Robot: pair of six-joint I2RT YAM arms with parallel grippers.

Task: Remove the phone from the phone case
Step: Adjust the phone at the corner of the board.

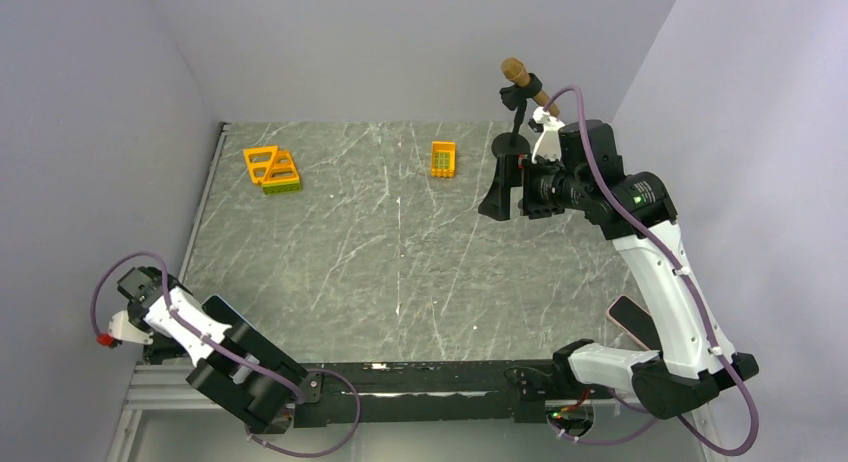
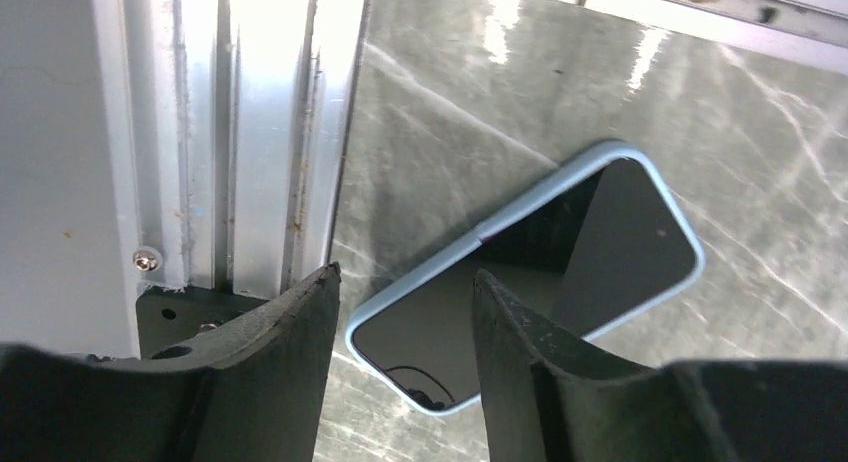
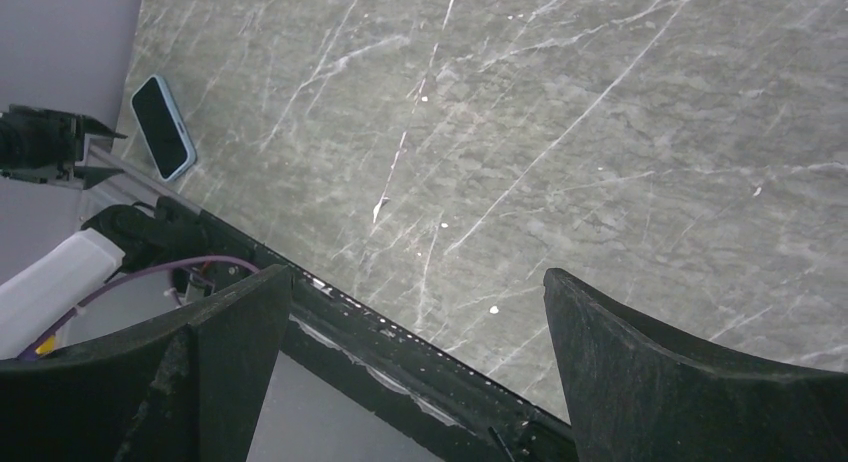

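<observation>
The phone lies flat at the near left corner of the table, inside its blue case. The left claw hangs over one end of it, about half open, and I think it holds nothing. The step is getting hold of the phone. Next it must drop and pinch the edges gently. The right claw, wide open and empty, can stay still.
</observation>
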